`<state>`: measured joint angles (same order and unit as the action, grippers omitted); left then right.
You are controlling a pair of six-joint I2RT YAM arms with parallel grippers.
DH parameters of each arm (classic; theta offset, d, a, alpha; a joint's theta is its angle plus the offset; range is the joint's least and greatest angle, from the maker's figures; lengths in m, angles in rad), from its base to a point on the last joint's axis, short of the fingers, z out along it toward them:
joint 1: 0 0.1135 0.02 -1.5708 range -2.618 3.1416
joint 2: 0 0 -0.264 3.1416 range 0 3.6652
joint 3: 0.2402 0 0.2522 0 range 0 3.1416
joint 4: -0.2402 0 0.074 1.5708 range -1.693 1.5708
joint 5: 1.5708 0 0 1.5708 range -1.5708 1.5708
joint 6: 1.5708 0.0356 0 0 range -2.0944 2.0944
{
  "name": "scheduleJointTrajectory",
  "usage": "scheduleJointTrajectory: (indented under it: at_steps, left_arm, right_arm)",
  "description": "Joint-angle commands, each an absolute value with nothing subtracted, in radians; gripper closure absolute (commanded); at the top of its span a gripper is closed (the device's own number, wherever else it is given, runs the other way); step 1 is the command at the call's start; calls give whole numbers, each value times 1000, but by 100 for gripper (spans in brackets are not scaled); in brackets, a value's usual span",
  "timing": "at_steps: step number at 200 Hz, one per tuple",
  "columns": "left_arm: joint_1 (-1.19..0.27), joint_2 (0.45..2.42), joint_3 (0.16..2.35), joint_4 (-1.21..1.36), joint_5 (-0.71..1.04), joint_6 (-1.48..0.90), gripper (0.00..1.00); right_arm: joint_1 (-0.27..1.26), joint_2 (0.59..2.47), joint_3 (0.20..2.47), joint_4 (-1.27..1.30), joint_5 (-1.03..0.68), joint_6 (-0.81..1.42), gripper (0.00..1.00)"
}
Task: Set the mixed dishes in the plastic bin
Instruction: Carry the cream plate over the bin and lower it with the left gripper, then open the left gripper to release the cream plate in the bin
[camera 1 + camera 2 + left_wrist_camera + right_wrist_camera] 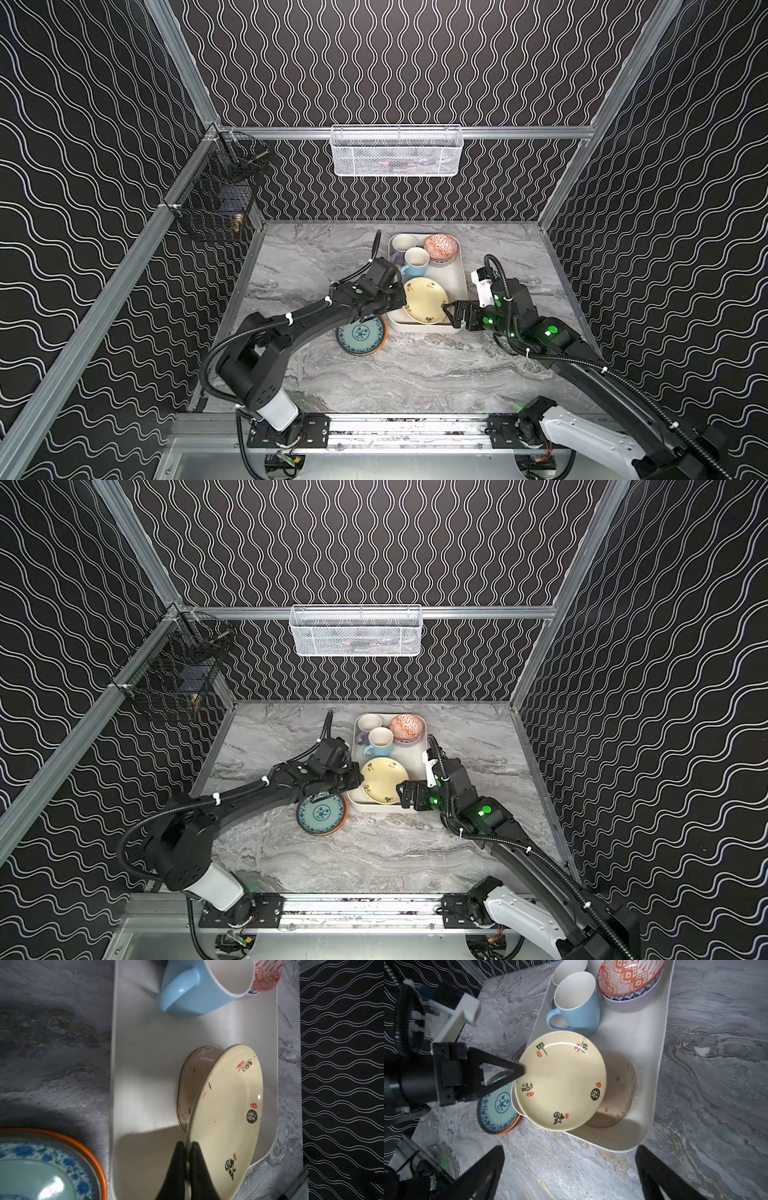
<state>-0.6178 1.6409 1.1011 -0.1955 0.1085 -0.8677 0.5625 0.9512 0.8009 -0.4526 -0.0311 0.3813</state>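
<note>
My left gripper is shut on the rim of a pale yellow plate, holding it tilted over the near end of the cream plastic bin. Under the plate a brown glass dish lies in the bin. At the far end stand a light-blue mug, a lilac mug and an orange-patterned bowl nested in a lavender bowl. My right gripper is open and holds nothing, just outside the bin's near right corner.
A teal floral plate lies on an orange plate on the marble table, left of the bin's near corner and partly under my left arm. A white mesh basket and a black wire basket hang on the walls.
</note>
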Motion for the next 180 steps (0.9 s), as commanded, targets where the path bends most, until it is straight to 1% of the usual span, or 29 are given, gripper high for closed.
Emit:
scheduleJointTrajectory:
  at_steps: [1,79,121,154,171,180]
  left_arm:
    - [-624,1682,1128,-142,122,-871,95]
    - [-643,1843,1226,-133,140,-867,95]
    - [-646,1865,1229,-138,140,-868,88]
    - [-649,1893,1251,-161,146,-859,85]
    - [-653,1907,1275,-181,148,-849,81]
    - [-657,1914,1289,-195,141,-843,75]
  right_arm:
    - [549,939,796,-477,-20,368,0]
    - [488,914,789,-502,-31,338,0]
    - [453,916,779,-494,-62,327,0]
    - [442,923,774,-485,-81,325,1]
    - [443,930,776,-480,-96,324,0]
    - [443,934,778,-480,-100,323,0]
